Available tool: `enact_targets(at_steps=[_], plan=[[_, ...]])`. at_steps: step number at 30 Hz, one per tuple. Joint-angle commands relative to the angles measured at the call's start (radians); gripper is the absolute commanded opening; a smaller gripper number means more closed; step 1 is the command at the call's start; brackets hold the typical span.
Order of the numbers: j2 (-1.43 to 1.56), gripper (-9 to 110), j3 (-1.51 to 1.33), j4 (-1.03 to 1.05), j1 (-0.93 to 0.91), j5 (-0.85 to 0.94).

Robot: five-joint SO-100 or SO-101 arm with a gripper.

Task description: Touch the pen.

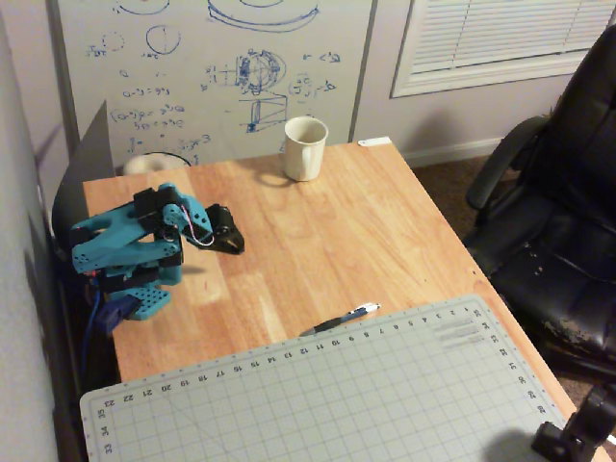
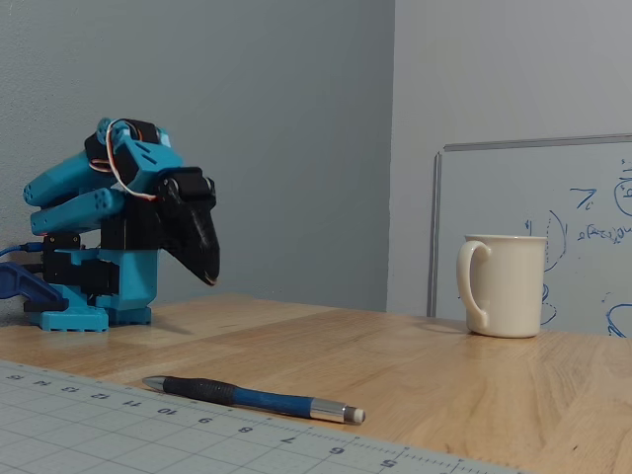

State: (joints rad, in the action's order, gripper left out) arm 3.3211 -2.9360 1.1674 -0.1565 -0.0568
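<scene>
Your black two-finger claw (image 2: 209, 278) hangs above the bare wood, tips pressed together on nothing.

The thin dark pen with a blue grip and silvery tip (image 2: 254, 399) lies flat, well apart from the claw, toward the matte grey gridded cutting mat (image 1: 385, 404) and along its edge. Your folded turquoise plastic arm (image 1: 125, 245) crouches low, claw angled downward. A glossy cream ceramic mug (image 2: 504, 284) stands far beyond the claw.

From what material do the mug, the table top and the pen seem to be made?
The mug looks like glazed ceramic: cream, smooth, with a soft sheen. The table top looks like wood or wood laminate: light brown with visible plank lines and a slight gloss. The pen seems mostly plastic, with a dark matte grip, a blue barrel and a silvery, possibly metal, tip; this is uncertain.
</scene>
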Motion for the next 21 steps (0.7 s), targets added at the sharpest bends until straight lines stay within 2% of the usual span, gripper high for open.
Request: enact_targets(at_steps=[1,14,21], plan=[[-0.106,0,0.158,-0.002,-0.003,0.0],[-0.857,0,0.718,-0.002,-0.012,-0.012],[-1.197,1,0.988,-0.002,-0.213,0.005]])
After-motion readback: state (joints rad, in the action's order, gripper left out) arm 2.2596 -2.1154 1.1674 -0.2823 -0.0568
